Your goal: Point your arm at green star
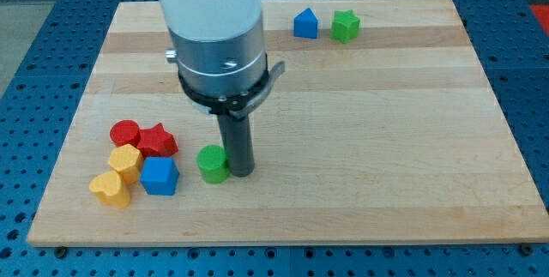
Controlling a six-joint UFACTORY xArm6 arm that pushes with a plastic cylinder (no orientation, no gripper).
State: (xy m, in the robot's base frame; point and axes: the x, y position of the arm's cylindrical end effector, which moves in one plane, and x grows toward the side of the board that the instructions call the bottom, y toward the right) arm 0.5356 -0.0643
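The green star (346, 25) lies near the view's top, right of centre, close beside a blue pentagon-like block (305, 24) on its left. My tip (241, 172) rests on the board at the lower middle, far below and to the left of the green star. It touches or nearly touches the right side of a green cylinder (212, 164).
A cluster sits at the lower left: a red cylinder (125, 132), a red star (157, 141), a yellow hexagon-like block (126, 161), a blue cube (159, 176) and a yellow heart (110, 189). The wooden board (386, 140) ends close below them.
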